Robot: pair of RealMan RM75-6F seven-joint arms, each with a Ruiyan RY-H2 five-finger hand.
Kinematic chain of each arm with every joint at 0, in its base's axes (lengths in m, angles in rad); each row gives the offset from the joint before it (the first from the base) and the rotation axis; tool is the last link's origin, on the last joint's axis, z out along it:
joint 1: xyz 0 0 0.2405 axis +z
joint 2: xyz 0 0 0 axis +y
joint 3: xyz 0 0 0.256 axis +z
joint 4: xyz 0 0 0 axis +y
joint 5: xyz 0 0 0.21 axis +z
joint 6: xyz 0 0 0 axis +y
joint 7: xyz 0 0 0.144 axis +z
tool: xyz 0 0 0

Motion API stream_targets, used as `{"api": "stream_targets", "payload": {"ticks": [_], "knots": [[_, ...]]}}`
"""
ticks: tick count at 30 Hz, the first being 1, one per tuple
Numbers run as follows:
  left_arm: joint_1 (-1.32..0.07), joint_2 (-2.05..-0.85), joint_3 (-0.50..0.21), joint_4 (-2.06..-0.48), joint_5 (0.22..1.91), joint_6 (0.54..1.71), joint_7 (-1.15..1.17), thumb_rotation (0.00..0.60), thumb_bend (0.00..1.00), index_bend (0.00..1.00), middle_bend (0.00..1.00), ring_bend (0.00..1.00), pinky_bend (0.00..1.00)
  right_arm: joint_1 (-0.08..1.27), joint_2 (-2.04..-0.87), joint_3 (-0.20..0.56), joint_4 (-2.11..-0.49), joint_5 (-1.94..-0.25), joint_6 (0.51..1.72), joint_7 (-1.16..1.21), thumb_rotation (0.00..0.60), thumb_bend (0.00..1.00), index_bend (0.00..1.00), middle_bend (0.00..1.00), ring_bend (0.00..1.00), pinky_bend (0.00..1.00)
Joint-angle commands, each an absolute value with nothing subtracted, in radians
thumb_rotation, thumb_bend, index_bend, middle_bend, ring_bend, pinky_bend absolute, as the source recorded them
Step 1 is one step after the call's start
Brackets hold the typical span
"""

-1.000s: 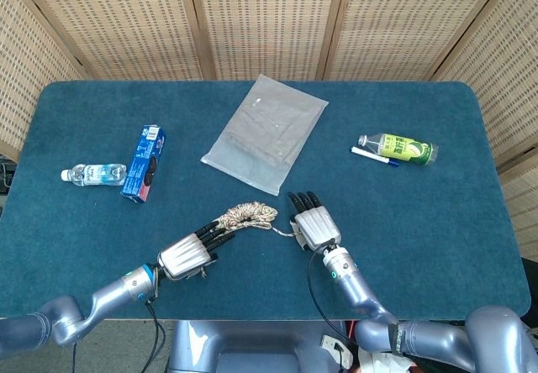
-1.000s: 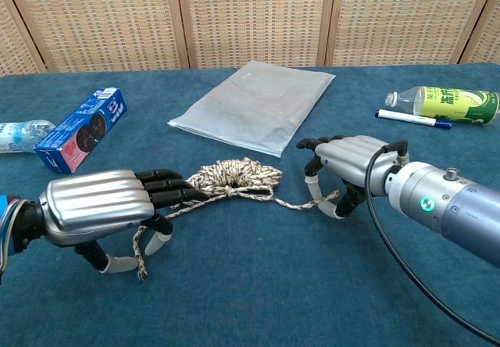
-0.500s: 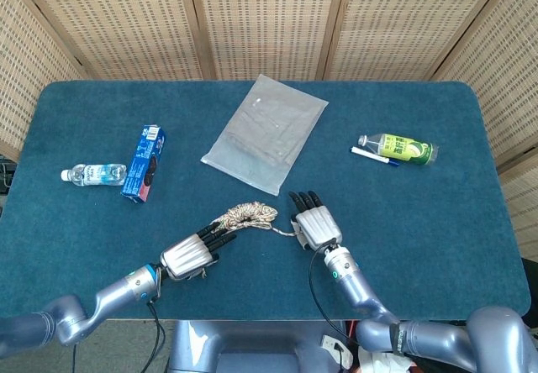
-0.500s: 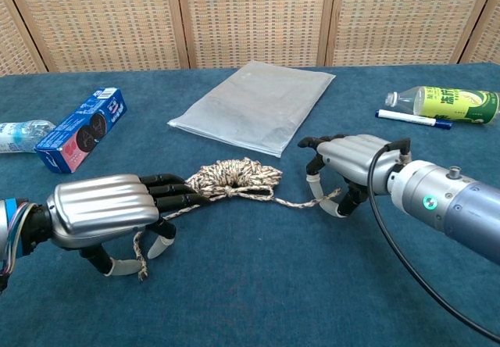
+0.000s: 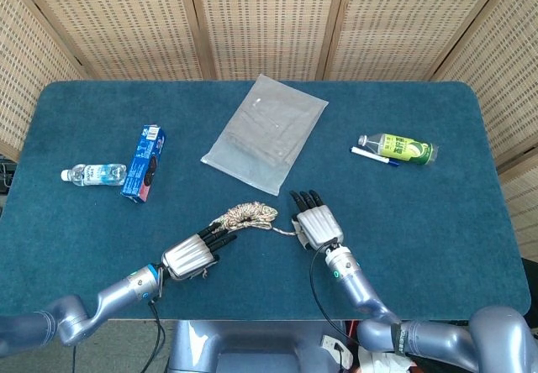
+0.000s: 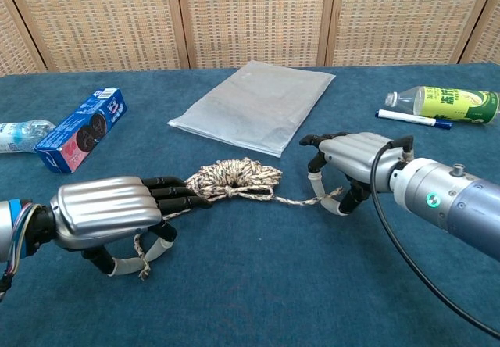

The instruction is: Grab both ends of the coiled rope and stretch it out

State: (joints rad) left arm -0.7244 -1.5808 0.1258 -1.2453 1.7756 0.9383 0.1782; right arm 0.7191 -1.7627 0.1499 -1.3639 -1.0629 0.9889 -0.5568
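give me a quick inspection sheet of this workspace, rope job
surface: blue felt table, flat.
job's things: coiled rope still bunched at centre, one end running to each hand.
clutter: plastic pouch, cookie box, water bottle, green bottle with a pen beside it.
grippers: left hand holds one rope end; right hand holds the other.
cables: black cable looping from the right wrist.
surroundings: wicker screens behind the table.

You see a speckled tan-and-brown rope on the teal counter; silver hands with black fingers; blue box.
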Motion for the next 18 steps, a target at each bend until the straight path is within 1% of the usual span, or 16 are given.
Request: {"api": "stream_targets", "payload": {"ticks": [1,7,14,18], "knots": [[-0.726,-1.577,0.125,-1.254,1.769,0.936,0.182,0.6,0.45,0.64,0.0,0.0,0.0,0.719,-1.762,0.15,-1.366,-1.064,0.99,-0.556,0.6,0.65,0.7,0.0,0.0,0.0],[-0.727,-1.574,0.125,-1.263,1.76,0.937,0.189,0.6,0.5,0.68,0.0,0.0,0.0,0.719,-1.761,0.15,-1.368,-1.066,0.991,-0.554,0.6,0.65,0.7,0.0,0.0,0.0],[-0.725,-1.576,0.127,-1.257,1.748,0.938,0.189,0.6,0.51,0.76,0.0,0.0,0.0,0.718,-1.759,0.15,-1.366,-1.068,0.992,-0.548,0.6,0.65,0.7,0.0,0.0,0.0],[-0.723,-1.575,0.128,-1.25,1.744,0.942,0.184,0.6,0.52,0.78,0.0,0.0,0.0,0.717,-1.758,0.149,-1.364,-1.071,0.993,-0.544,0.6,0.65,0.7,0.0,0.0,0.0]]}}
